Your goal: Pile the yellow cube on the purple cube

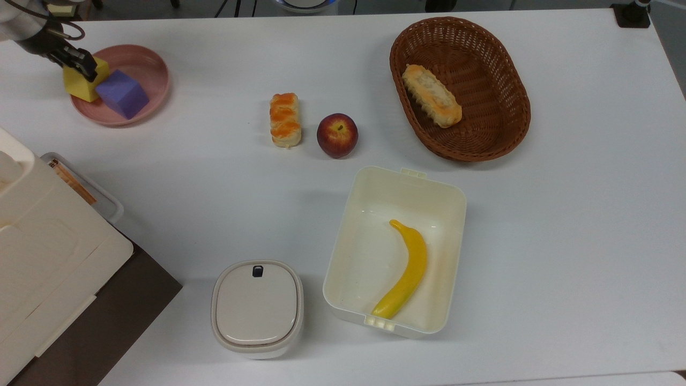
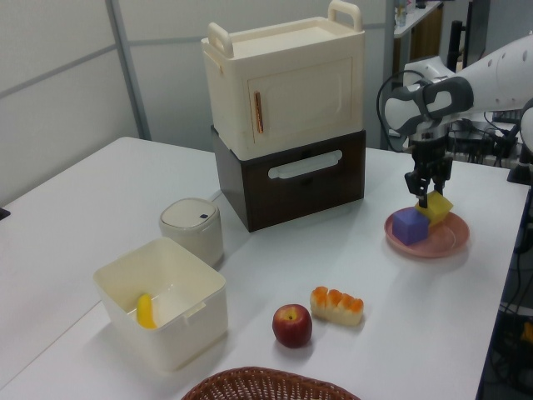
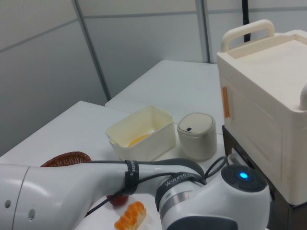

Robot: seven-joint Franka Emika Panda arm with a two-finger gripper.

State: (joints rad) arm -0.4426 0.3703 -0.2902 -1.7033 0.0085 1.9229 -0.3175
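Gripper (image 2: 429, 197) down on matte yellow cube (image 1: 80, 83), black fingers either side of it; I read them as clamped on cube. Yellow cube sits on round pink plate (image 1: 147, 64) at the top view's left edge, touching matte violet-blue purple cube (image 1: 122, 94) beside it. I see both cubes on plate, not stacked.
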